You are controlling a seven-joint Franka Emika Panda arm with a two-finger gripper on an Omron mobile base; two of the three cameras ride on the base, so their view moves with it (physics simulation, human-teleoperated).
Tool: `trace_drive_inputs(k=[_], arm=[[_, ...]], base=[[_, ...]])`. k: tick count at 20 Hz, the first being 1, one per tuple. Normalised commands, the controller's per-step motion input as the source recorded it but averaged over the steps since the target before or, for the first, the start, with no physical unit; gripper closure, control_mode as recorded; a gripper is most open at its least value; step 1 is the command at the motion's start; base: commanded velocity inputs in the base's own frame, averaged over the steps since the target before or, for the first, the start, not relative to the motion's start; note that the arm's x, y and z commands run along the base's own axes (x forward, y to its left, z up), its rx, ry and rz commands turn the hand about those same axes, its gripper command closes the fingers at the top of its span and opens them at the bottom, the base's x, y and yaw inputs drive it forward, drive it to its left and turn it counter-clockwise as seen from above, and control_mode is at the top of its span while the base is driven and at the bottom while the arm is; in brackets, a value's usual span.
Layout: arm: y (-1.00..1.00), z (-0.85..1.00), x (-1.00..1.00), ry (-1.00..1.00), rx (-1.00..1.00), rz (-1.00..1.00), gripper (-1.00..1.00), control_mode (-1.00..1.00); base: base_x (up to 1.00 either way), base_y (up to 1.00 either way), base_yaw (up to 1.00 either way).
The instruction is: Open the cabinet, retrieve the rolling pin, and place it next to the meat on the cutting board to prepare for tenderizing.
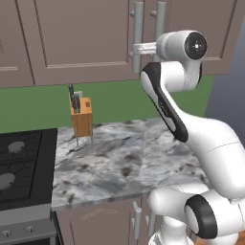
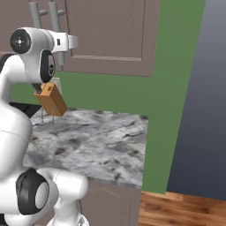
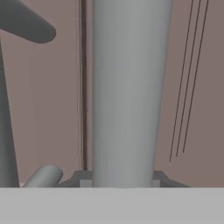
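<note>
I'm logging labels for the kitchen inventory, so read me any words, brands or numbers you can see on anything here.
None: no readable text anywhere.
The cabinet, its handle, the knife block, the stove and the counter are all unmarked.

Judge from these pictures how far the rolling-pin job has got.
Done: nothing; the cabinet door looks closed. In hand: the gripper is at its grey bar handle, which stands between the fingers. Left: pull the door open, fetch the rolling pin, set it beside the meat.
</note>
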Motion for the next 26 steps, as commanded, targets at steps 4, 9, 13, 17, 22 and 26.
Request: trace_drive_inputs(k=[4, 9, 13, 17, 22, 26], arm=[[-0.03, 0.00, -0.30, 0.00, 0.00, 0.00, 1.00, -1.00], [-0.07, 0.00, -0.47, 0.01, 0.00, 0.00, 1.00, -1.00], [-0.17, 0.00, -0.58, 0.04, 0.00, 0.00, 1.00, -1.00], [-0.27, 0.00, -0.67, 0.05, 0.00, 0.00, 1.00, -1.00], [-0.38, -0.02, -0.73, 0.03, 0.00, 0.00, 1.00, -1.00], [-0.47, -0.05, -0.85, 0.00, 0.00, 0.02, 1.00, -1.00]], base=[[0.00, 0.00, 0.00], [0.00, 0.00, 0.00], [0.00, 0.00, 0.00], [0.00, 0.00, 0.00], [0.00, 0.00, 0.00], [0.00, 0.00, 0.00]])
